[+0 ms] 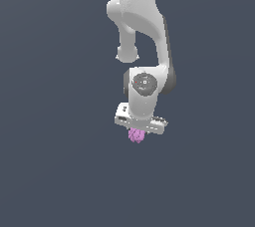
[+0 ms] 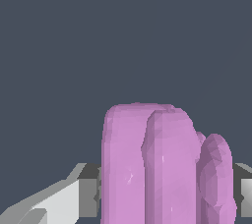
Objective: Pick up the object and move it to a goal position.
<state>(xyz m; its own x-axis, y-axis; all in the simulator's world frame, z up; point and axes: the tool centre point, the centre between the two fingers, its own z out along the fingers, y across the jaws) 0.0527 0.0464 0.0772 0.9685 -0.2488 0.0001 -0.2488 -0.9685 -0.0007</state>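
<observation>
Pointing straight down from the white Panda arm (image 1: 144, 27), gripper (image 1: 138, 132) hanging against plain dark grey background (image 1: 50, 121). Clamping the object (image 1: 136, 135), a small pink-purple knobbly blob, directly under the white hand body. Sticking out just below the hand, narrower than the hand itself. Fingers not separable in the exterior view, hidden behind the blob and the hand's lower edge.

In the wrist view, object (image 2: 162, 169) filling the lower middle, showing as several tall rounded lobes bunched side by side. Grey-white fingers (image 2: 74, 196) showing on one side of the blob, second finger only peeking in at the opposite picture edge. Inner finger faces sitting right against the blob's flanks, no visible gap on either side. Fingers standing at a middling spread, set by the blob's width, closed onto it and gripping.

Blob sitting between the fingers, centred, lobes running lengthwise along them. Whether touching any surface below: cannot tell, background being uniform grey.
</observation>
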